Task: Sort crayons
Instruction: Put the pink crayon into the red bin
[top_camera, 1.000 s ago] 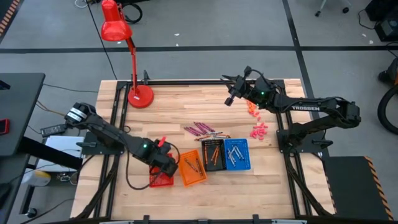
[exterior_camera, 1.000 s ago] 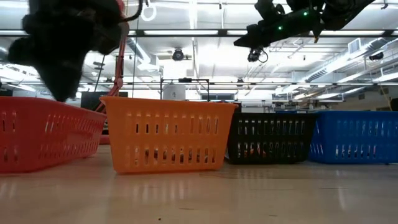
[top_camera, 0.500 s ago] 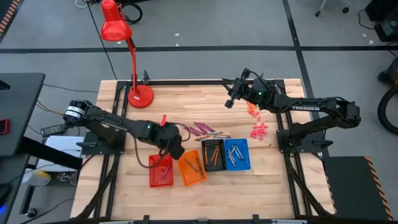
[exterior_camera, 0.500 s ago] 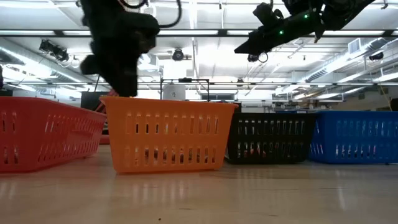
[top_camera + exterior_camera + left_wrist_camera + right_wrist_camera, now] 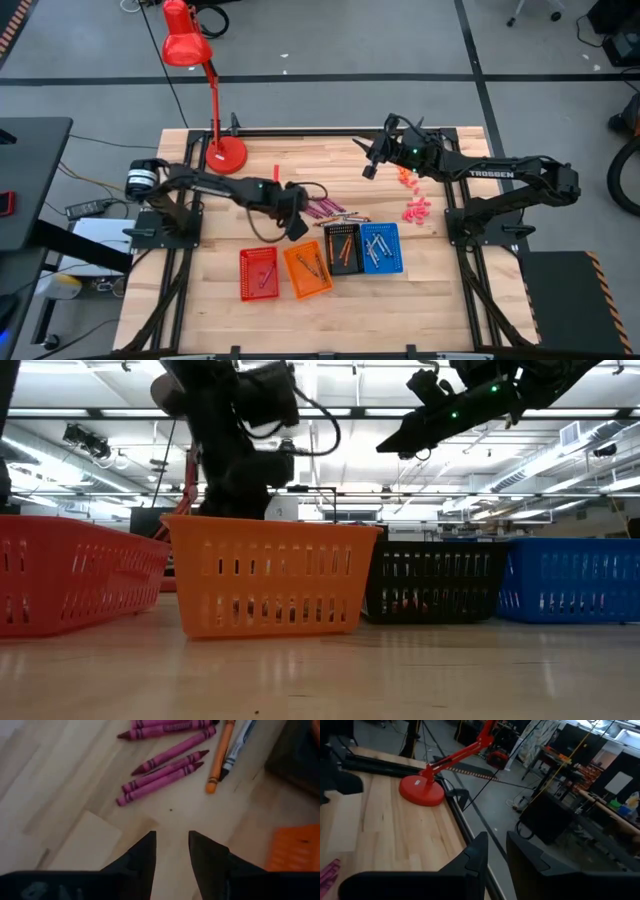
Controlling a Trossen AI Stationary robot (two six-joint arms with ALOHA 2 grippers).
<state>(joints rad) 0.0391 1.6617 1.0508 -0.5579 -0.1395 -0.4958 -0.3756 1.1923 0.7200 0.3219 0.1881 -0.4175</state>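
Observation:
Loose crayons (image 5: 326,208) lie flat on the table's middle: several magenta ones (image 5: 161,769), and a few orange and grey ones (image 5: 238,744). My left gripper (image 5: 296,224) hangs just near and left of this pile, fingers pointing down, open by a narrow gap and empty (image 5: 172,851). Four small baskets stand in a row nearer the front: red (image 5: 259,273), orange (image 5: 308,270), black (image 5: 343,249) and blue (image 5: 381,247), each with some crayons inside. My right gripper (image 5: 368,164) waits raised over the table's far side, open by a narrow gap and empty (image 5: 497,851).
A red desk lamp (image 5: 224,152) stands at the far left of the table. Small pink (image 5: 416,210) and orange (image 5: 405,177) pieces lie near the right edge. Bare wood lies left of the pile and in front of the baskets.
My left gripper has gone from over the red basket toward the table's far edge and right, and now hangs beside the loose crayon pile. The baskets and crayons have kept their places.

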